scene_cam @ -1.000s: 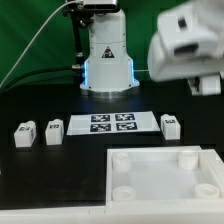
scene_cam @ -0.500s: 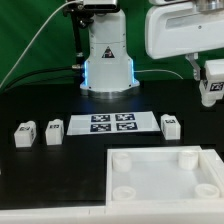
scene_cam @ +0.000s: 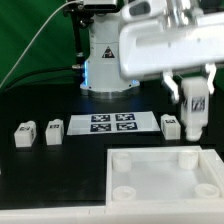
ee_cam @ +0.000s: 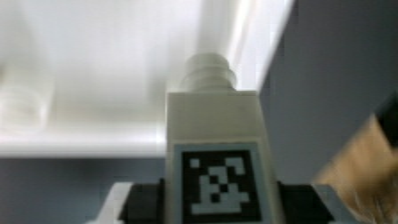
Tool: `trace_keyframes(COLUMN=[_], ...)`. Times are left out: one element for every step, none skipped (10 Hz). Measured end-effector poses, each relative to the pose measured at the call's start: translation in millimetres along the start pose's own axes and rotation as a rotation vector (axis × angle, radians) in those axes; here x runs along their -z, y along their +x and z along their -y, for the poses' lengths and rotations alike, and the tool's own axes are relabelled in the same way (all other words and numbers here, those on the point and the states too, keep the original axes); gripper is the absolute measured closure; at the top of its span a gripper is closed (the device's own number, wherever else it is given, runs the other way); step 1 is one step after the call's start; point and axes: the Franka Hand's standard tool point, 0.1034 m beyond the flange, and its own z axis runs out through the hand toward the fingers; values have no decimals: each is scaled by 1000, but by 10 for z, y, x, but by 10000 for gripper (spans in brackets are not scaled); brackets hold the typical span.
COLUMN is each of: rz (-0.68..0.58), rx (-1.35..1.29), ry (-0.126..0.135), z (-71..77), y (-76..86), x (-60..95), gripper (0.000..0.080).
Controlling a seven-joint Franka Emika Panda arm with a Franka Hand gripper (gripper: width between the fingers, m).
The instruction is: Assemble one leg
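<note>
My gripper [scene_cam: 194,92] is shut on a leg [scene_cam: 195,108], a small white block with a black-and-white tag, and holds it upright in the air above the far right corner of the big white panel [scene_cam: 150,182]. In the wrist view the held leg [ee_cam: 215,110] stands between the dark fingers [ee_cam: 143,206], its peg end pointing toward the white panel [ee_cam: 80,70] below. Three more legs lie on the black table: two at the exterior view's left [scene_cam: 24,134] [scene_cam: 54,131] and one [scene_cam: 171,126] just left of the held one.
The marker board [scene_cam: 110,123] lies flat between the loose legs, in front of the robot base [scene_cam: 108,60]. The panel has raised round sockets at its corners [scene_cam: 124,163]. A green backdrop stands behind.
The arm has moved toward the exterior view's left, carrying the leg from the right edge to above the panel's far right corner.
</note>
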Motion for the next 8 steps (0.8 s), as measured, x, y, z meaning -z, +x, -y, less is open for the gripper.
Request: trace_keyframes(rz=[-21,-48,-40,-41,-40,-41,-43,-52], rx=[-10,-3,-3,-3,-3,5,28,36], ry=[3,1,1,1,1,0,-6,-10], z=[37,31,29,29,29,13,-55,-131], y=[201,219,191,196,194,221,419,673], x=[76,87,69,71,69,72,91,115], gripper=[508,508,508,508,508,508,508,508])
